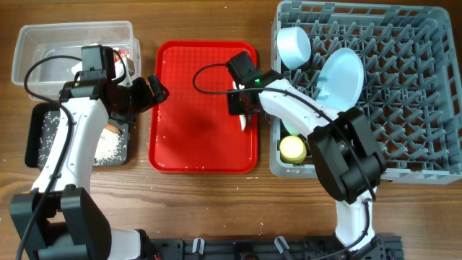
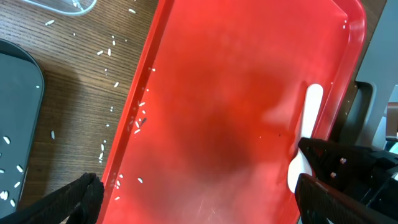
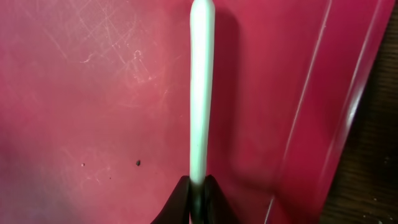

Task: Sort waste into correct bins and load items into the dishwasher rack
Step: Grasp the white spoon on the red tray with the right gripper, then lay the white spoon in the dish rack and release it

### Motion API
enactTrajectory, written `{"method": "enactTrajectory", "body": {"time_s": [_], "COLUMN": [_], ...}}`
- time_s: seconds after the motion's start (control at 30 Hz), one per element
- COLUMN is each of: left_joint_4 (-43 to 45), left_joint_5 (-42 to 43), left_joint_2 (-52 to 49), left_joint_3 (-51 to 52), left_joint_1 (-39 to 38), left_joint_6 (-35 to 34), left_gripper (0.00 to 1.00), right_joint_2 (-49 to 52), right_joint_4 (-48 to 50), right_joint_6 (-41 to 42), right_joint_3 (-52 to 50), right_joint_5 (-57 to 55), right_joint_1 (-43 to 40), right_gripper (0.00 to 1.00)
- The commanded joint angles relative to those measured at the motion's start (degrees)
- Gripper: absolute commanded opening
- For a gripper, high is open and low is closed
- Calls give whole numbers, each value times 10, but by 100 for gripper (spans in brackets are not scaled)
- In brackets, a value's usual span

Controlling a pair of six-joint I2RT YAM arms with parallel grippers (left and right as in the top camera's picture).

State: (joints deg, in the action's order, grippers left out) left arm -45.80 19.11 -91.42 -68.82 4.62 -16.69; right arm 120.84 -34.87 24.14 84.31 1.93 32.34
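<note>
My right gripper (image 1: 245, 108) is shut on the handle of the white spoon (image 3: 199, 93), low over the right side of the flat red tray (image 1: 188, 152). The spoon also shows in the overhead view (image 1: 245, 121) and the left wrist view (image 2: 309, 118). My left gripper (image 1: 155, 90) is open and empty above the tray's left edge; its fingers frame the tray in the left wrist view (image 2: 199, 202). The grey rack (image 1: 404, 144) holds the pale blue bowl (image 1: 292, 45), the pale blue plate (image 1: 341, 76) and the yellow cup (image 1: 292, 148). Rice grains (image 2: 140, 121) lie along the tray's left rim and on the table.
The clear tub (image 1: 43, 40) stands at the back left with a bit of red-and-white wrapper (image 1: 127, 53) inside. The black tray (image 1: 35, 141) in front of it holds rice and a brown scrap (image 1: 112, 128). The left arm reaches over both bins.
</note>
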Motion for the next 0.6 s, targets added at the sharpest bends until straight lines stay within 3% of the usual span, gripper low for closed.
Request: {"method": "enactTrajectory", "body": {"time_s": [0.0, 0.17, 0.33, 0.43, 0.57], "left_joint_4": [2, 2, 2, 2, 2], "left_joint_5": [-2, -2, -2, -2, -2], "left_joint_2": [5, 5, 5, 5, 5], "left_joint_3": [-7, -7, -7, -7, -7], "left_joint_1": [2, 2, 2, 2, 2], "left_joint_6": [-1, -1, -1, -1, -1], "left_gripper": [100, 100, 100, 100, 100], "right_joint_2": [27, -87, -264, -345, -410], "right_joint_4": [-35, -108, -173, -268, -446], "right_joint_6": [-9, -16, -6, 93, 381], "right_joint_3": [-2, 72, 80, 80, 79], "right_joint_5": [-10, 7, -21, -117, -254], "right_joint_1": [-1, -3, -35, -68, -119], "right_gripper": [4, 4, 4, 4, 4]}}
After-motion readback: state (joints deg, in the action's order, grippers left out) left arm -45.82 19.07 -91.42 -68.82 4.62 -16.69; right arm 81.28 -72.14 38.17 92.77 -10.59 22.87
